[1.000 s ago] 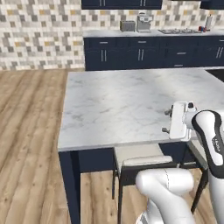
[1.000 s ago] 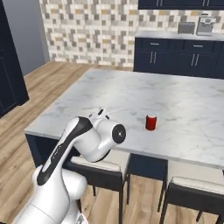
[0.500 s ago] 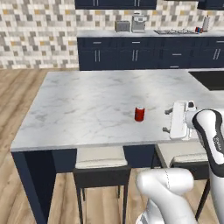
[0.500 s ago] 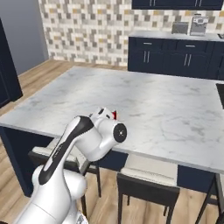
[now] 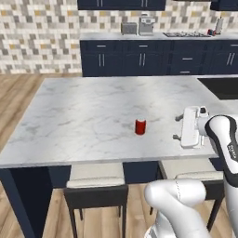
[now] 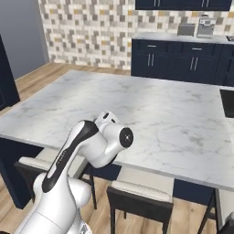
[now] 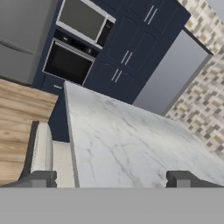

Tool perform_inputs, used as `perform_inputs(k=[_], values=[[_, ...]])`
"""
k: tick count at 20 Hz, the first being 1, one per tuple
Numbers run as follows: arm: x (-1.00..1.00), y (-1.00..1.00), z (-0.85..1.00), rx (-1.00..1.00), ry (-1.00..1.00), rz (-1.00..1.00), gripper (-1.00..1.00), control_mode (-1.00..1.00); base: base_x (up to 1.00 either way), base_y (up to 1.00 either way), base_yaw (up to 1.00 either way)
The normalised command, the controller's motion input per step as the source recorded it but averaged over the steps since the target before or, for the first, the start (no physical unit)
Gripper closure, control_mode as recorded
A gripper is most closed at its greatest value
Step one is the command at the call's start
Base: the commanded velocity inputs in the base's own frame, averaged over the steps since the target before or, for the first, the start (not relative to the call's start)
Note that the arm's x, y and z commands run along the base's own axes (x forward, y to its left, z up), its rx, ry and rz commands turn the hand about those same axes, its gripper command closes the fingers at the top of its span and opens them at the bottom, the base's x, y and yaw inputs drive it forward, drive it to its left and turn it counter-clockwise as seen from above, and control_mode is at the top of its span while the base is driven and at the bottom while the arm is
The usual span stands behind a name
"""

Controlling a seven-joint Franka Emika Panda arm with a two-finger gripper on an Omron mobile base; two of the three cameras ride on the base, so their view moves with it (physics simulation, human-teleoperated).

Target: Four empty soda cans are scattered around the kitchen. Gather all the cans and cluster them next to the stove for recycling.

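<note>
1. My gripper (image 5: 176, 128) hangs over the near right part of the big marble island (image 5: 83, 116). Its two fingers are spread wide apart. Nothing is between them.
2. One red soda can (image 5: 140, 126) stands upright on the island, near the front edge. It is to the left of my gripper and not touching it.
3. In the hand view, my two dark finger tips (image 7: 41, 178) stick up at the bottom with bare marble (image 7: 131, 148) between them.
4. The stove (image 5: 188, 34) is far away on the back counter, well apart from the can. Something small and red (image 5: 211, 32) sits just to its right, but it is too tiny for me to tell what it is.
5. A toaster (image 5: 128, 28) and a coffee machine (image 5: 147, 25) sit on that back counter too, left of the stove.
6. At least three stools (image 5: 96, 188) are tucked under the island's near side.
7. The hand view shows a wall oven (image 7: 70, 62) set in navy cabinets (image 7: 131, 48), and some wood floor (image 7: 19, 127).
</note>
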Motion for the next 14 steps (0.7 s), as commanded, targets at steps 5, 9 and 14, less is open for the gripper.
perform_inputs(k=[5, 9, 14], values=[[0.0, 0.0, 0.0, 0.0, 0.0, 0.0, -1.0, 1.0, 0.34, 0.34, 0.0], [0.0, 0.0, 0.0, 0.0, 0.0, 0.0, -1.0, 1.0, 0.41, 0.21, -0.05], [0.0, 0.0, 0.0, 0.0, 0.0, 0.0, -1.0, 1.0, 0.49, 0.08, -0.1]])
